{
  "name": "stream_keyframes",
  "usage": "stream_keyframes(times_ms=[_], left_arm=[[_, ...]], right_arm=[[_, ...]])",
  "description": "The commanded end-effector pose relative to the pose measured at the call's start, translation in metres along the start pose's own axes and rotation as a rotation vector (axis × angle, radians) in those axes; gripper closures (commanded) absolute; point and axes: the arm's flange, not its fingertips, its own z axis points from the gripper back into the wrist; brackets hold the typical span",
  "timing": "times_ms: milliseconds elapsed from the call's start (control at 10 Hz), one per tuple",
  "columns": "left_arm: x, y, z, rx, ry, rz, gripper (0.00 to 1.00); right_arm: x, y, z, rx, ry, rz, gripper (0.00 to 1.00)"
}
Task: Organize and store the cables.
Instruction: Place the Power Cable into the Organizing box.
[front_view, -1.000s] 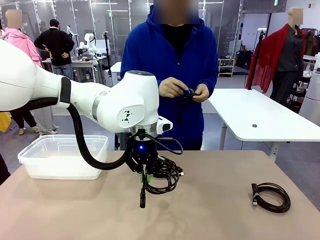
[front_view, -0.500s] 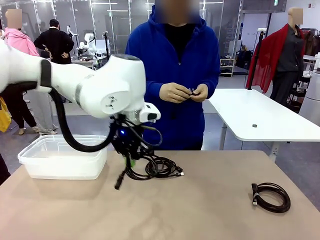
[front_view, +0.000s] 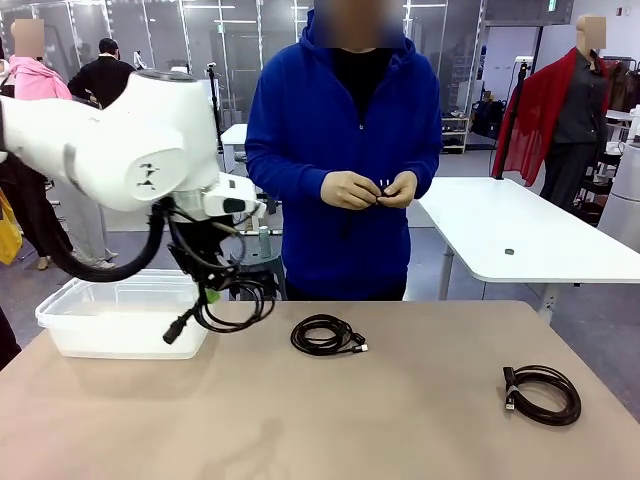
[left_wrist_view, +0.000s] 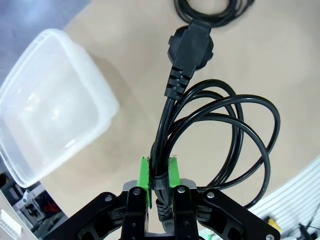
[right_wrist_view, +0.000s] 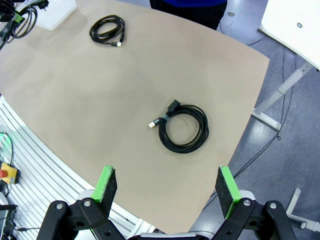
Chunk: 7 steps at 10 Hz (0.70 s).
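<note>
I see my left gripper clamped on a coiled cable, apparently just beside the bin's right end, while my right gripper hangs wide open above a second cable.

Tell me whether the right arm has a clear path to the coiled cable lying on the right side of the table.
Probably yes. The right pincer hangs open above the coiled cable, which lies alone on bare tabletop, with nothing between them.
</note>
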Motion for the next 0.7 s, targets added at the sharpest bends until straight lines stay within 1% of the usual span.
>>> stream_keyframes(times_ms=[0, 100, 400, 600], left_arm=[[-0.025, 0.032, 0.007, -0.021, -0.091, 0.014, 0.83], [-0.033, 0.049, 0.012, -0.01, -0.112, 0.011, 0.83], [-0.051, 0.108, 0.014, 0.038, -0.177, 0.135, 0.83], [-0.063, 0.144, 0.008, 0.016, -0.238, 0.111, 0.83]], right_arm=[[0.0, 0.0, 0.0, 0.0, 0.0, -0.001, 0.0], [0.0, 0.0, 0.0, 0.0, 0.0, -0.001, 0.0], [0.0, 0.0, 0.0, 0.0, 0.0, -0.001, 0.0], [0.0, 0.0, 0.0, 0.0, 0.0, -0.001, 0.0]])
